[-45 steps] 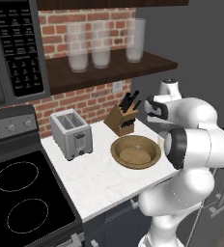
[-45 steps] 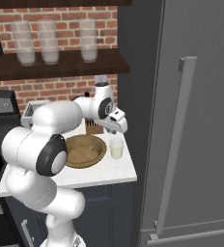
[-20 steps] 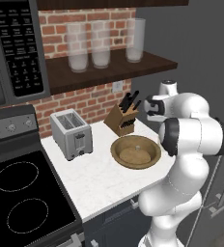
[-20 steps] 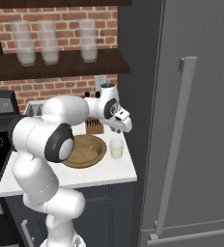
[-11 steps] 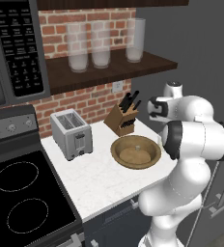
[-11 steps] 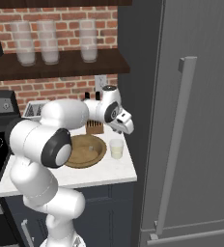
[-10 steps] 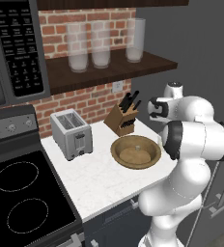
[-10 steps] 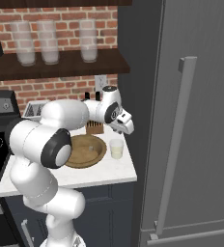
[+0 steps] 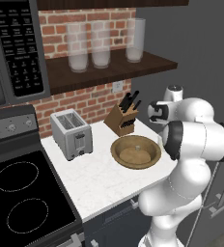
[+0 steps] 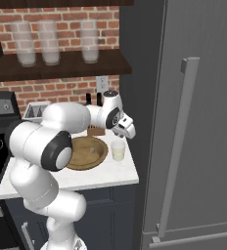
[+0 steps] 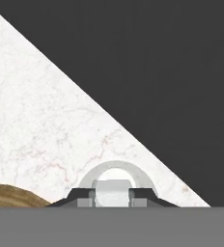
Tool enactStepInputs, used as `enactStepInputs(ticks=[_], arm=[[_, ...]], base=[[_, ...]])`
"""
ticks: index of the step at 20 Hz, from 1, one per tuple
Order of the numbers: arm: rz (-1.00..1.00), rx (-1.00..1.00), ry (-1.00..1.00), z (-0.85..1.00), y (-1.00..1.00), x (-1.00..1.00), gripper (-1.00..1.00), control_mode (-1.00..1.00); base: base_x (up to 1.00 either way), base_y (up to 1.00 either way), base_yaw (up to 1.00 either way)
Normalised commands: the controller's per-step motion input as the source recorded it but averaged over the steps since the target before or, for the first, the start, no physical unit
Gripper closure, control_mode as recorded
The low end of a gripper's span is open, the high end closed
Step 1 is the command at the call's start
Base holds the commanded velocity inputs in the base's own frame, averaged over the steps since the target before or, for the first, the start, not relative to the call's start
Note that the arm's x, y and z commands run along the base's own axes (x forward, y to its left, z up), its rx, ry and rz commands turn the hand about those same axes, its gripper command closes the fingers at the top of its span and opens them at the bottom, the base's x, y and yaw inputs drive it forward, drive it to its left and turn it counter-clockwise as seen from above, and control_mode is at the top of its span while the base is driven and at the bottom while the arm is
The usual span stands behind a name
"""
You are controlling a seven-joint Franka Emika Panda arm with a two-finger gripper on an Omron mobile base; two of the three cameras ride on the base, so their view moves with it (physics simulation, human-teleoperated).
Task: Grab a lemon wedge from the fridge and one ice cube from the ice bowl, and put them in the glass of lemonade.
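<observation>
Ice cube poised over the lemonade

The gripper (image 11: 112,195) hangs directly above the glass of lemonade (image 10: 118,150), jaws pinched narrow on the pale ice cube (image 11: 112,191), apparently lined up for a drop. The ice bowl (image 10: 87,152) sits just beside the glass on the white surface (image 9: 94,178).

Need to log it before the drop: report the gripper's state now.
Gripper: shut on the ice cube, right above the glass of lemonade.
</observation>
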Motion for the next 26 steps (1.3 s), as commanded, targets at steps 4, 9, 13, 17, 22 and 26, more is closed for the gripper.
enactStepInputs(ticks=[4,9,13,17,22,26], arm=[[0.0,0.0,0.0,-0.09,-0.01,-0.04,1.0,-1.0],[0.0,0.02,-0.02,0.0,-0.06,-0.28,1.0,-1.0],[0.0,0.02,-0.01,0.0,-0.06,-0.23,1.0,-1.0],[0.0,0.0,0.0,0.0,0.01,-0.01,1.0,-1.0],[0.0,0.0,0.0,0.0,0.28,0.0,1.0,-1.0],[0.0,0.0,0.0,0.0,0.11,0.0,1.0,-1.0]], base=[[0.0,0.0,0.0],[0.0,0.0,0.0],[0.0,0.0,0.0],[0.0,0.0,0.0],[0.0,0.0,0.0],[0.0,0.0,0.0]])
